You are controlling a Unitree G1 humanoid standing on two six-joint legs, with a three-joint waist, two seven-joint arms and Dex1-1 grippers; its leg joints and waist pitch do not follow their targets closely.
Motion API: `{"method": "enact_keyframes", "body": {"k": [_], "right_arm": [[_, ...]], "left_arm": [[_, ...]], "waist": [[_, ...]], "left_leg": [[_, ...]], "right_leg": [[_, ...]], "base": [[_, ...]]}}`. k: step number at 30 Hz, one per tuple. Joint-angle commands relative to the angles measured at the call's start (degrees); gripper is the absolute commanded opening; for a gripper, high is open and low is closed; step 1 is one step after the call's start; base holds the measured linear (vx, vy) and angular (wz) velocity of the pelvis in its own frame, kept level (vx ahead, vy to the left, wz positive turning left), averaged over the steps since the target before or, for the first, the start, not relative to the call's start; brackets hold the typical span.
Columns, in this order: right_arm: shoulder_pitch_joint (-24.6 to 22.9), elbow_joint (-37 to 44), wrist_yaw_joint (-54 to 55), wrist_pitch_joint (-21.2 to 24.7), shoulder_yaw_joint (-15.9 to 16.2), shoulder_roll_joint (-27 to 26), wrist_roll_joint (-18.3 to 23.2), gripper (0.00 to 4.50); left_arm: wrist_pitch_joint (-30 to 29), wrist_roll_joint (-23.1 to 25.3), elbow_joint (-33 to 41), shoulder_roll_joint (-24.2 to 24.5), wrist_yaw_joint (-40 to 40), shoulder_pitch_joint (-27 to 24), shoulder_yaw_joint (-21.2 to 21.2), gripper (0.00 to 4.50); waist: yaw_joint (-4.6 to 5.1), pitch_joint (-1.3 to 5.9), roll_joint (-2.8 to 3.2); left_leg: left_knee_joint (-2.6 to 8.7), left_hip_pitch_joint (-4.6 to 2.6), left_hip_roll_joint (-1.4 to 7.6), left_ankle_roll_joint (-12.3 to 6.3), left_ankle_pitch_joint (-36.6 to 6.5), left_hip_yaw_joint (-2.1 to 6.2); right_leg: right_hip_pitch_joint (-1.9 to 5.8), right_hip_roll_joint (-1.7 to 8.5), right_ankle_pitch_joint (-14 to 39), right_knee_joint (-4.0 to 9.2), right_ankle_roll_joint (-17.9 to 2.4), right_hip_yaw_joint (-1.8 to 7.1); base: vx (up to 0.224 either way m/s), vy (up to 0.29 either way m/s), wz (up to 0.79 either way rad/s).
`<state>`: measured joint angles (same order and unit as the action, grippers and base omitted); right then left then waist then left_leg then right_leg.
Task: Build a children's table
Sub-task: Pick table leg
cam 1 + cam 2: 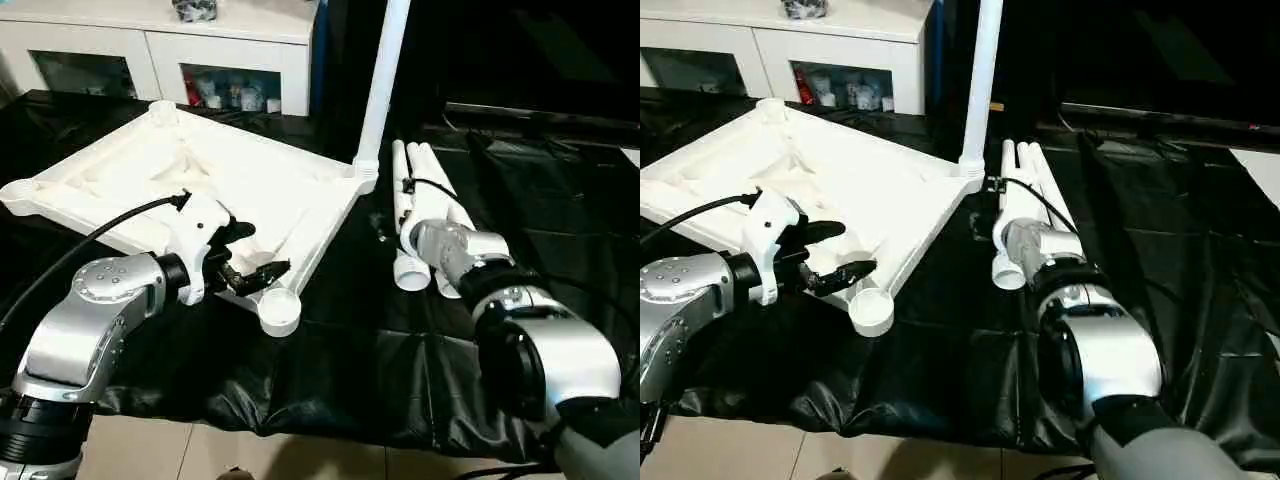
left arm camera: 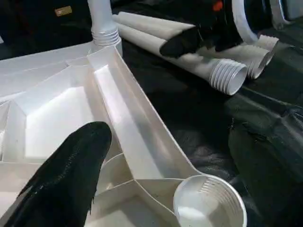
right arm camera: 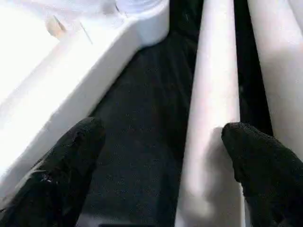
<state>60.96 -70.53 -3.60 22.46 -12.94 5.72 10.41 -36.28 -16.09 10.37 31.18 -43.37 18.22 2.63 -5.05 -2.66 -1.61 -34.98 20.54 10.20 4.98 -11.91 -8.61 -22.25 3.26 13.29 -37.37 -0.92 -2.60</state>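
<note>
Three loose legs lie beside my upturned tabletop (one leg already stands in its far corner). Both my left gripper and right gripper gape, empty. I read no writing anywhere.

A black crinkled cover drapes the work table, and beyond its far edge stands a white cabinet with glass-fronted compartments holding small items.
</note>
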Motion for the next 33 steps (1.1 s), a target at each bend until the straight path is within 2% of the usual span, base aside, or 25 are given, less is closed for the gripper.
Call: {"method": "enact_keyframes", "body": {"k": [1,8,10,12,17,18,23,24,25,26,31,33], "right_arm": [[1.1,-0.8,0.7,-1.2,-0.5,0.4,-0.1,4.44],[1.5,-2.9,2.0,-3.5,-0.9,1.2,-0.8,4.44],[1.4,-3.4,1.7,-3.1,-1.2,1.3,-0.7,4.44],[1.0,-4.0,1.3,-2.6,-1.5,1.3,-0.5,4.44],[0.7,-4.6,2.0,-2.8,-2.2,1.5,0.0,4.44],[0.3,-5.1,2.2,-2.6,-2.6,1.7,0.2,4.44],[-0.2,-5.9,0.8,-0.6,-1.2,1.7,-1.4,4.44],[-0.4,-6.0,0.5,-0.3,-1.1,1.7,-1.6,4.26],[-0.4,-6.1,0.4,0.2,-0.8,1.7,-1.9,4.26],[-0.4,-6.1,0.4,0.2,-0.8,1.7,-1.9,4.05],[-0.4,-6.6,0.1,2.0,-0.2,2.2,-2.8,3.76],[-0.3,-6.7,-0.1,2.7,-0.2,2.4,-2.9,3.48]], "left_arm": [[-0.6,-0.2,0.9,0.8,-0.3,-0.1,0.1,4.5],[-1.0,0.0,1.2,1.3,-0.1,0.1,0.6,4.5],[-1.1,0.0,1.4,1.5,-0.3,-0.1,0.7,4.5],[-1.2,0.0,1.6,1.9,-0.6,-0.4,0.9,4.5],[-1.1,0.0,1.7,2.3,-0.9,-0.6,1.0,4.5],[-1.2,-0.1,1.8,2.7,-1.3,-0.7,1.2,4.5],[-1.6,-0.3,2.3,3.1,-1.6,-0.7,1.6,4.5],[-1.6,-0.3,2.6,3.1,-1.6,-0.9,1.7,4.5],[-1.4,-0.2,2.4,3.1,-1.6,-0.8,1.8,4.5],[-1.4,-0.2,2.4,3.1,-1.6,-0.8,1.8,4.5],[-1.2,0.1,2.4,3.1,-1.7,-0.9,2.4,4.5],[-1.1,0.2,2.3,2.9,-1.8,-0.7,2.6,4.5]], "waist": [[0.01,3.46,0.72],[-0.15,3.65,0.7],[-0.22,3.91,0.72],[-0.25,3.93,0.64],[-0.27,3.74,0.67],[-0.3,3.7,0.53],[-0.31,3.66,0.47],[-0.31,3.64,0.27],[-0.35,3.64,0.34],[-0.35,3.64,0.34],[-0.23,3.57,0.01],[-0.25,3.6,0.09]], "left_leg": [[4.07,-0.08,2.04,0.92,-4.2,-0.11],[3.94,0.01,1.97,0.76,-3.2,-0.15],[3.68,0.22,1.83,0.04,-0.6,-0.15],[3.6,0.34,1.78,-0.61,0.1,-0.2],[3.73,0.37,1.94,-0.6,-1.3,-0.21],[3.78,0.34,1.95,-0.43,-1.8,-0.23],[3.82,0.39,1.95,-0.18,-1.8,-0.21],[3.84,0.49,1.93,-0.34,-1.6,-0.21],[3.82,0.48,1.93,-0.33,-1.4,-0.23],[3.82,0.48,1.93,-0.33,-1.4,-0.23],[3.92,0.3,2.03,0.15,-2.1,-0.31],[3.91,0.28,2.02,0.29,-2.4,-0.31]], "right_leg": [[2.82,4.15,-2.6,3.35,-12.7,2.53],[2.83,4.14,-4.2,3.18,-13.0,2.51],[2.9,3.96,-8.0,2.81,-13.2,2.45],[2.86,3.93,-9.5,2.75,-13.5,2.42],[2.81,4.06,-7.6,2.9,-13.8,2.39],[2.8,4.08,-6.8,2.97,-13.7,2.41],[2.8,4.09,-6.2,2.96,-13.5,2.4],[2.9,4.13,-6.1,2.97,-13.5,2.4],[2.84,4.18,-5.9,3.01,-13.4,2.42],[2.84,4.18,-5.9,3.01,-13.4,2.42],[2.69,4.09,-4.8,3.1,-13.0,2.45],[2.69,4.16,-4.6,3.11,-13.0,2.46]], "base": [[0.0,0.0,0.0],[0.0,0.0,0.0],[0.0,0.0,0.0],[0.0,0.0,0.0],[0.0,0.0,0.0],[0.0,0.0,0.0],[0.0,0.0,0.0],[0.0,0.0,0.0],[0.0,0.0,0.0],[0.0,0.0,0.0],[0.0,0.0,0.0],[0.0,0.0,0.0]]}}
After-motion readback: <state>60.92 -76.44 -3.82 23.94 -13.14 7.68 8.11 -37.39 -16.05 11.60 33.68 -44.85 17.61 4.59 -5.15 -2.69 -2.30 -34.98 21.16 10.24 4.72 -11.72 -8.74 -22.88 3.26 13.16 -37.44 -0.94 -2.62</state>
